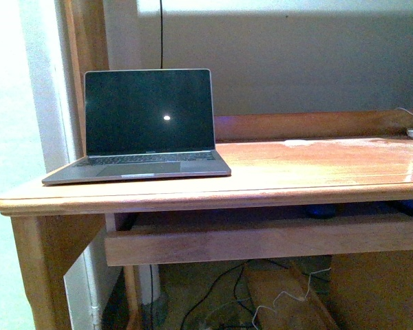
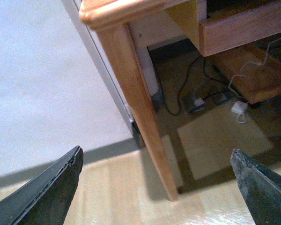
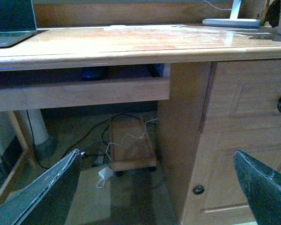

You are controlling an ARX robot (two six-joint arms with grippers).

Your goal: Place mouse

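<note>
Wide-spread right gripper (image 3: 157,158), mouse (image 3: 90,73) in tray (image 3: 79,94)

Mouse (image 3: 90,73): small, dark, low oval, bluish-grey in shadow. Lying flat on pull-out tray (image 3: 79,93) under desktop (image 3: 131,44), lower part hidden behind tray's front rail, only domed top showing. Logo not discernible. Well apart from right gripper (image 3: 156,152) fingers (image 3: 51,192), out ahead of the tips, not between them, untouched.
</note>
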